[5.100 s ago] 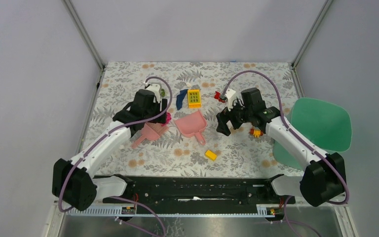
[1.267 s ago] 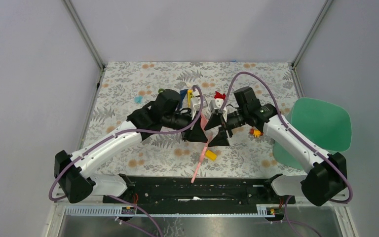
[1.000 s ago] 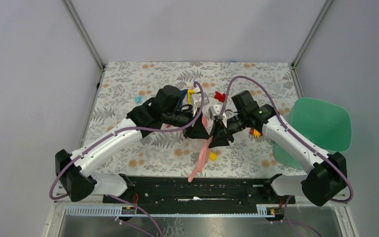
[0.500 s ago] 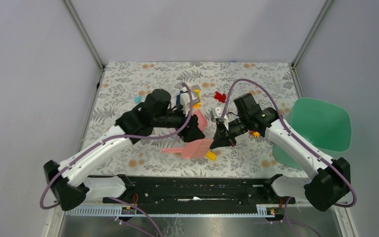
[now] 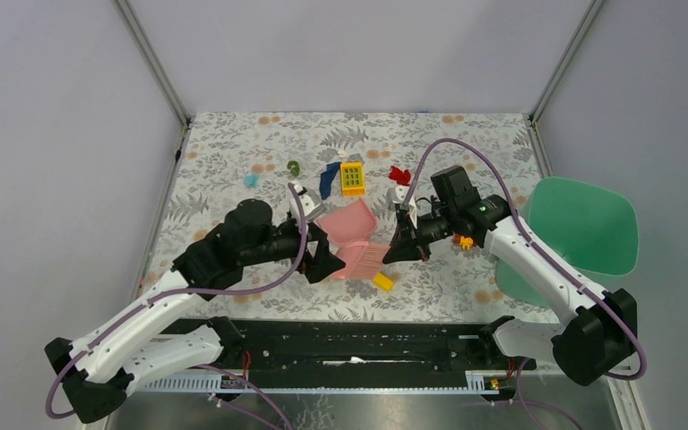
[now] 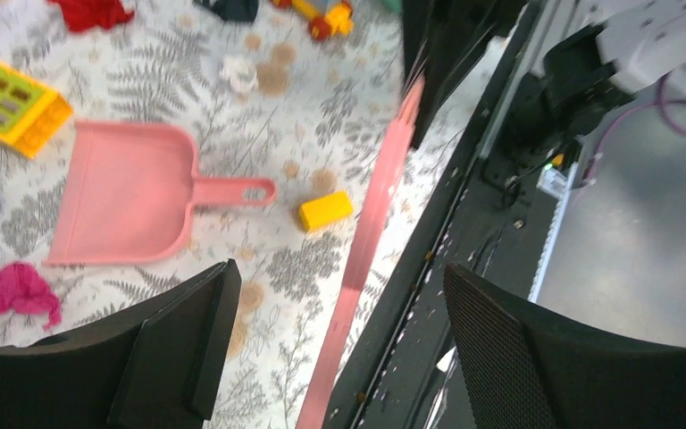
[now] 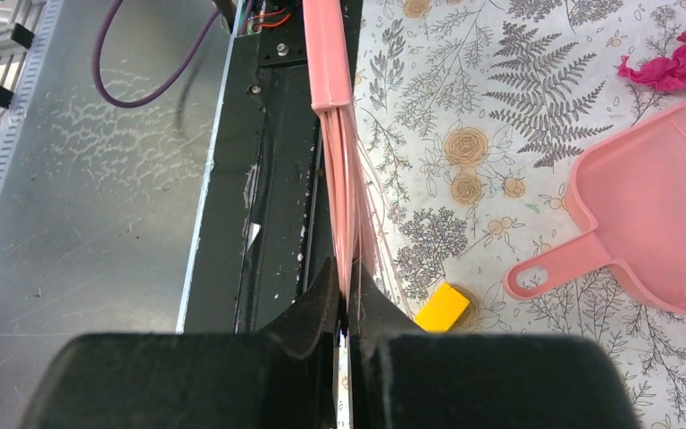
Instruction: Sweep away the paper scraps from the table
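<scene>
**Top view.** The brush point(image 5: 365, 259) is held off the tabletop point(image 5: 233, 152), between the right gripper point(image 5: 398, 248) and the left gripper point(image 5: 325, 263) and just in front of the dustpan point(image 5: 348, 224). The likely slip is a fumbled handover: if the right lets go before the left has closed, the brush would drop. From here I cannot tell how either gripper's fingers stand. A blue scrap point(image 5: 329, 177) lies unswept on the far side.

**Left wrist.** The left gripper point(image 6: 338, 273) is spread wide and holds nothing. The brush point(image 6: 371, 223), seen edge-on, runs between its fingers and seems to touch neither. A magenta scrap point(image 6: 9, 290) and a white scrap point(image 6: 238, 73) lie on the tabletop.

**Right wrist.** The right gripper point(image 7: 347, 295) is pressed together on the bristle end. Bristles are thin and springy, so the brush could twist or slide out. Its handle only seems to reach over the black rail point(image 7: 277, 134), so a dropped brush would likely land on the tabletop.
</scene>
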Robot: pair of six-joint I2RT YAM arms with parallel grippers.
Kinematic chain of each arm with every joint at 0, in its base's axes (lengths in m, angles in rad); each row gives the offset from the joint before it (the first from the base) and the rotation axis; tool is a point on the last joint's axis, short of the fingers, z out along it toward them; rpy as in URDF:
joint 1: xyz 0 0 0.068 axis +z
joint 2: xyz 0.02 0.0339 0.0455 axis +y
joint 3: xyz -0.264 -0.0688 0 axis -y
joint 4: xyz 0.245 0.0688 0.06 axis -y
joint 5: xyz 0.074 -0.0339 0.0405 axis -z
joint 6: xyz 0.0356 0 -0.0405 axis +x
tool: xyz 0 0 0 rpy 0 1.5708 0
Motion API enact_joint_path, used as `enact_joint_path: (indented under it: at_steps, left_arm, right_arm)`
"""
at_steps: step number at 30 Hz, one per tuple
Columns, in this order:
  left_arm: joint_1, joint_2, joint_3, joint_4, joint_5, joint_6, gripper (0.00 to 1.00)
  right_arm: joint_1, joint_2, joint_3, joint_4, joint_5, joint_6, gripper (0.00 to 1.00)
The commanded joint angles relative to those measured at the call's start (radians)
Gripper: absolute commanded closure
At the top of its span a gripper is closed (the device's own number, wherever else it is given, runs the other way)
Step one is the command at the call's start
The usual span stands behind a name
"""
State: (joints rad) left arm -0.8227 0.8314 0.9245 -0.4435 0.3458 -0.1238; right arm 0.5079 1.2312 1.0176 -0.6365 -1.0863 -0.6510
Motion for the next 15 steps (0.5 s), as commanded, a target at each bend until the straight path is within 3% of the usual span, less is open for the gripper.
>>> enact_joint_path:
  at_steps: [1, 9, 10, 13, 14, 15]
  left_arm:
    - [-0.001, 0.033, -0.015, -0.006, -0.065, 0.048, 0.14]
    - [-0.001, 0.06, -0.008, -0.009, -0.019, 0.084, 0.5]
    - [-0.001, 0.057, -0.01, -0.004, -0.005, 0.083, 0.57]
    - [0.0, 0.056, -0.01, 0.0, 0.038, 0.084, 0.91]
    - [-0.001, 0.057, -0.009, 0.0, 0.042, 0.083, 1.0]
    - [0.0, 0.058, -0.008, -0.003, 0.046, 0.084, 1.0]
  right_arm:
    - [-0.016, -0.031, 0.0, 0.046, -0.056, 0.048, 1.0]
    - [-0.035, -0.026, -0.011, 0.064, -0.073, 0.071, 1.0]
    - [-0.034, -0.026, -0.016, 0.068, -0.071, 0.077, 1.0]
    - [-0.034, -0.026, -0.029, 0.081, -0.061, 0.085, 1.0]
    - [-0.034, -0.027, -0.028, 0.081, -0.05, 0.082, 0.91]
    - [-0.035, -0.03, -0.022, 0.08, -0.037, 0.079, 0.72]
